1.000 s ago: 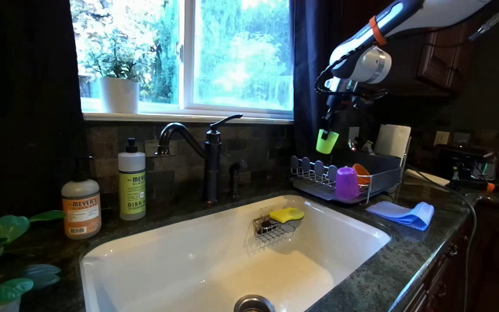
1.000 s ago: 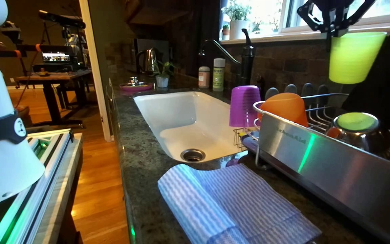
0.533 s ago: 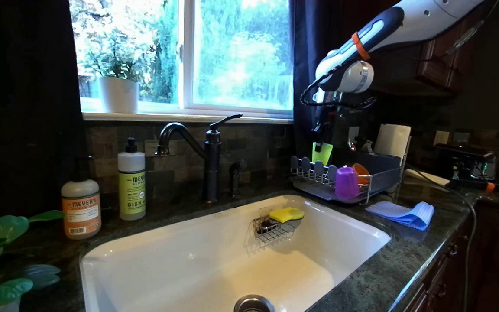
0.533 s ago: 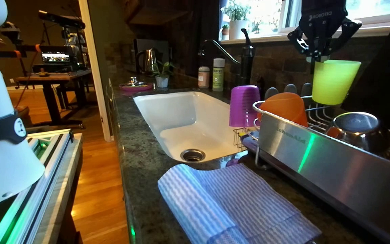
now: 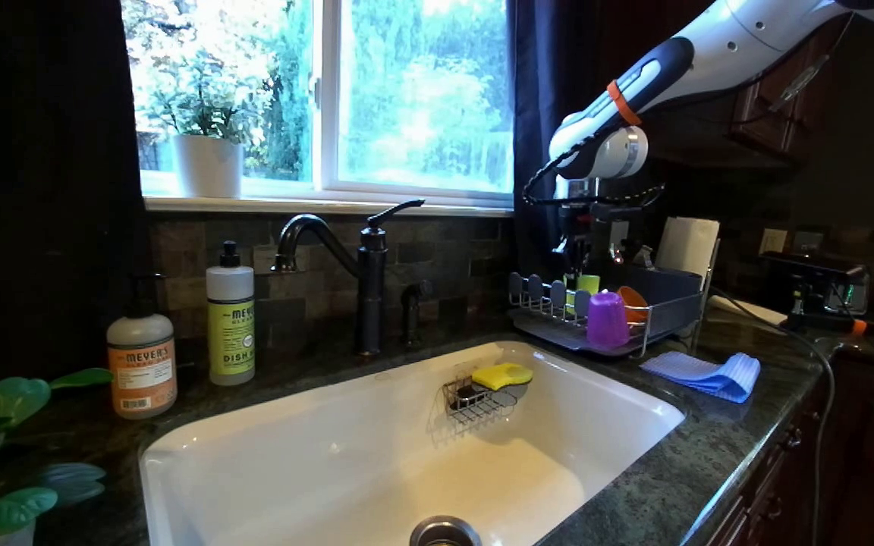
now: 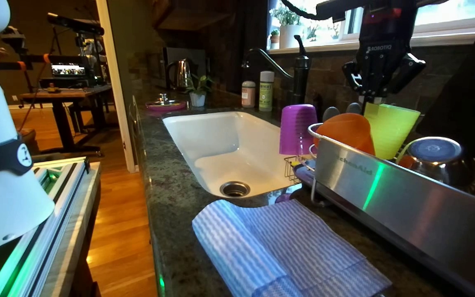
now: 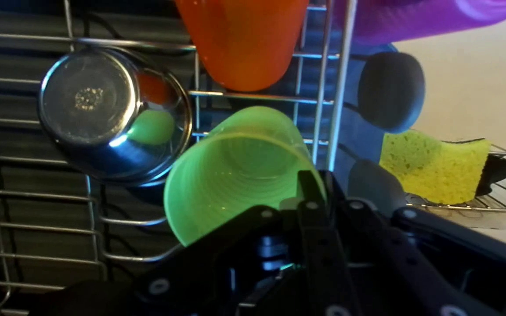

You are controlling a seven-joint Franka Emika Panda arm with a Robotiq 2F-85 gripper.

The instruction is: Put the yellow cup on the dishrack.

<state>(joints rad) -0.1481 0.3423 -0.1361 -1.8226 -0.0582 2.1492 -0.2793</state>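
The lime-yellow cup (image 7: 244,166) is mouth up and slightly tilted, inside the dishrack (image 7: 341,87) between the orange cup and a steel bowl. My gripper (image 7: 319,184) is shut on the cup's rim, one finger inside and one outside the wall. In an exterior view the cup (image 6: 390,128) hangs below the gripper (image 6: 367,103), its base hidden behind the steel panel of the dishrack (image 6: 410,206). In an exterior view the cup (image 5: 587,283) is partly hidden behind the rack's prongs and the purple cup. I cannot tell whether its base touches the wires.
The orange cup (image 6: 344,134) and an upturned steel bowl (image 7: 86,101) stand in the rack beside the yellow cup. A purple cup (image 5: 608,320) is upside down at the rack's sink-side corner. A blue cloth (image 6: 270,243) lies before the rack. A yellow sponge (image 7: 437,171) sits in the sink's wire holder.
The arm has lowered the yellow cup from above the dishrack down into it, between the orange cup and the steel bowl. The gripper keeps its hold on the rim.
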